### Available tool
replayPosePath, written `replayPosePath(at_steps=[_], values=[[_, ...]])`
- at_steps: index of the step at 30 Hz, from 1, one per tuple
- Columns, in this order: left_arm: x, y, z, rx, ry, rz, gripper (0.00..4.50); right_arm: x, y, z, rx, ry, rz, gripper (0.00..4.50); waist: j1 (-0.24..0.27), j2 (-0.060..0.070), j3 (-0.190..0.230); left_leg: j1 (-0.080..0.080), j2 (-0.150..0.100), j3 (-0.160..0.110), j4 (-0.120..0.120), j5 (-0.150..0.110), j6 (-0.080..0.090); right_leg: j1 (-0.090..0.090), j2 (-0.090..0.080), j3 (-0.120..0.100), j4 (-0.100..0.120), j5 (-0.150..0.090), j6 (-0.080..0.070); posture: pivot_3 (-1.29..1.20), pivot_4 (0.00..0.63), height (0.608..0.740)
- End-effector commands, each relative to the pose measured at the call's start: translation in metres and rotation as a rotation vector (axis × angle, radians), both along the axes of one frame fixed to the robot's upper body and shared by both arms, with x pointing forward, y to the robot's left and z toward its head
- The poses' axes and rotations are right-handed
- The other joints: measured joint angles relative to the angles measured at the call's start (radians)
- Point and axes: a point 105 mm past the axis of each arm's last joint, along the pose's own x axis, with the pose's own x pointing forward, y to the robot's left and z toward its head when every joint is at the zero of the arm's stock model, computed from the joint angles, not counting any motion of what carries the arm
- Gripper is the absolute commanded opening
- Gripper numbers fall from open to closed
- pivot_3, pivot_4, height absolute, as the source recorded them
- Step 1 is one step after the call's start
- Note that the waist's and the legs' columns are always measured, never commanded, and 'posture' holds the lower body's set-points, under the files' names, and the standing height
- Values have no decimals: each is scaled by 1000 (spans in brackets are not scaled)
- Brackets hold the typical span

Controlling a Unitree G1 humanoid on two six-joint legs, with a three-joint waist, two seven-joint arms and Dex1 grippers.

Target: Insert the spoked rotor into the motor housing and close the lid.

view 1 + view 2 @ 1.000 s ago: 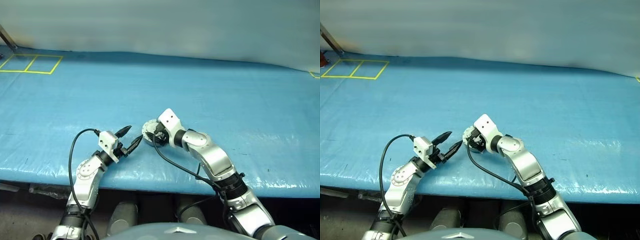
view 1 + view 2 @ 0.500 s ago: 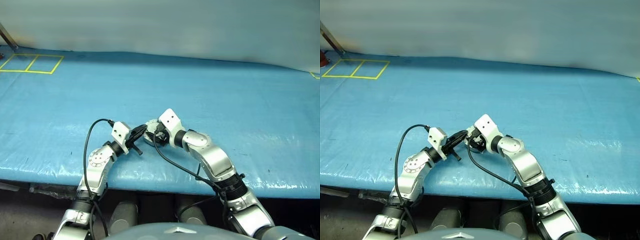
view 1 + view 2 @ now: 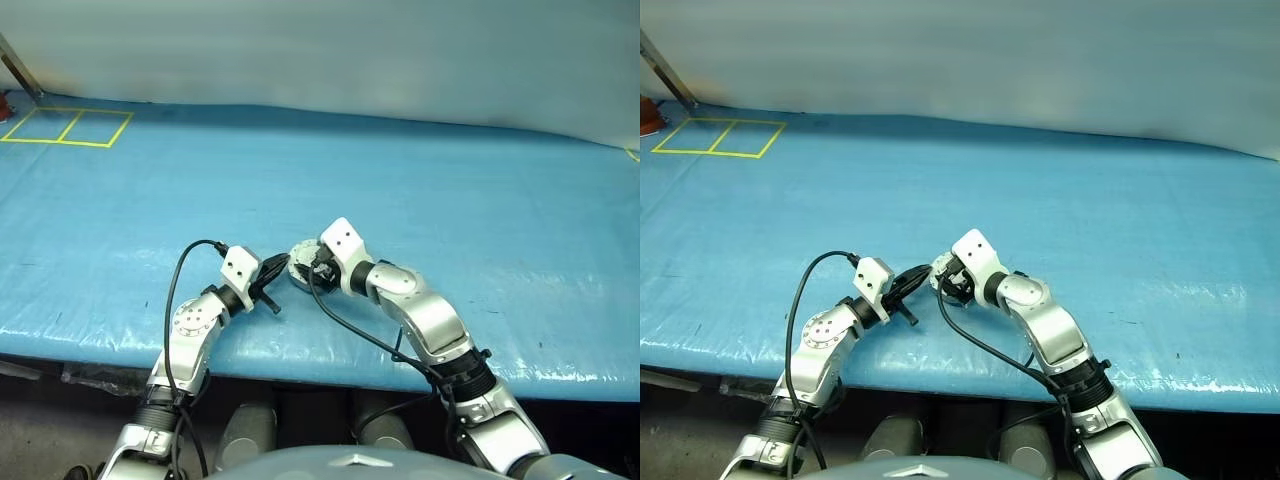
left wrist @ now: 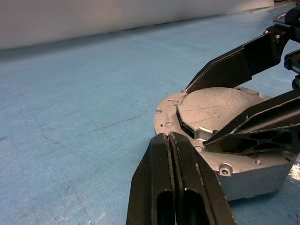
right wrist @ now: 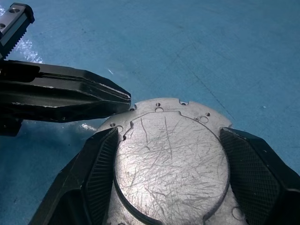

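Observation:
The motor housing (image 5: 168, 159) is a round grey metal casing lying on the blue table, with a flat scratched face on top. I cannot tell whether that face is the lid. The spoked rotor is hidden. My right gripper (image 5: 168, 132) grips the casing, one ribbed black pad against each side of its rim. From the left comes my left gripper (image 4: 167, 137), shut and empty, its tips touching the near rim of the casing (image 4: 211, 108). In the head views the two grippers meet at the casing (image 3: 301, 270) near the table's front edge.
A blue sheet covers the table (image 3: 450, 200), whose front edge runs just below the arms. Yellow taped squares (image 3: 65, 127) mark the far left corner. A black cable (image 3: 185, 262) loops off the left wrist. A pale wall closes the back.
My left gripper has shut and swung right until its tips reached the casing's rim. The right gripper and the casing have stayed put.

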Motion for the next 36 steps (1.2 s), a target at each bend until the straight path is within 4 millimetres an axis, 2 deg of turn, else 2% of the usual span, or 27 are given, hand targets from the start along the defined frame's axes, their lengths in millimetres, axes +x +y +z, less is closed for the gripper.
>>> replayPosePath(at_steps=[1, 5, 10, 15, 16, 20, 25, 28, 32, 36], values=[[-5, -10, 0, -52, 23, -29, 60, 0, -8, 0, 20, 19, -9, 3564, 1, 0, 0, 0, 0, 0, 0, 0, 0, 0, 0, 0, 0, 0, 0, 0, 150, 740], [-6, -12, 0, -29, 14, -45, 0, -3, -8, 12, 48, -15, 25, 4481, 6, 0, 0, -1, 0, 0, 0, 0, 0, -1, 0, 0, -1, 0, 0, 0, 150, 740], [-7, -16, 0, -26, 13, -60, 0, -12, -8, 42, 194, -53, 71, 4481, 8, 0, 0, -3, 0, -1, 0, 0, 0, -2, 0, 0, -2, 0, 0, 0, 150, 740], [-9, -18, -2, -28, 17, -70, 0, -13, -22, 59, 341, -16, 4, 4481, 10, 0, 1, -3, 0, -1, 0, 0, 0, -1, 0, -1, -2, 0, 0, 0, 150, 740], [-9, -18, -2, -28, 17, -70, 0, -12, -28, 58, 379, 20, -26, 4481, 11, 0, 1, -3, 0, -1, 0, 0, 0, -2, 0, -1, -2, 0, 0, 0, 150, 740], [-10, -19, -3, -27, 16, -71, 0, -14, -50, 34, 476, 219, -148, 4481, 12, 0, 1, -3, 0, -1, -1, 0, 0, -2, 0, -1, -2, 0, 0, 0, 150, 740], [-10, -19, -4, -25, 14, -68, 0, -23, -65, 10, 613, 421, -227, 4481, 11, 1, 1, -3, 0, -1, -1, 0, 0, -2, 0, -1, -2, 0, 0, 0, 150, 740], [-11, -19, -6, -19, 15, -69, 0, -26, -65, -2, 735, 545, -247, 4481, 11, 1, 1, -3, 0, -1, -1, 0, 0, -2, 0, -1, -2, 0, 0, 0, 150, 740], [-12, -19, -7, -12, 14, -71, 0, -31, -58, -19, 808, 665, -264, 4481, 11, 1, 1, -3, 0, -1, -1, 0, 0, -2, 0, -1, -2, 0, 0, 0, 150, 740], [-12, -17, -7, -4, 12, -68, 0, -35, -49, -23, 893, 735, -252, 4481, 9, 1, 1, -3, 0, -1, -2, 0, 0, -2, 0, -1, -2, 0, 0, 0, 150, 740]])
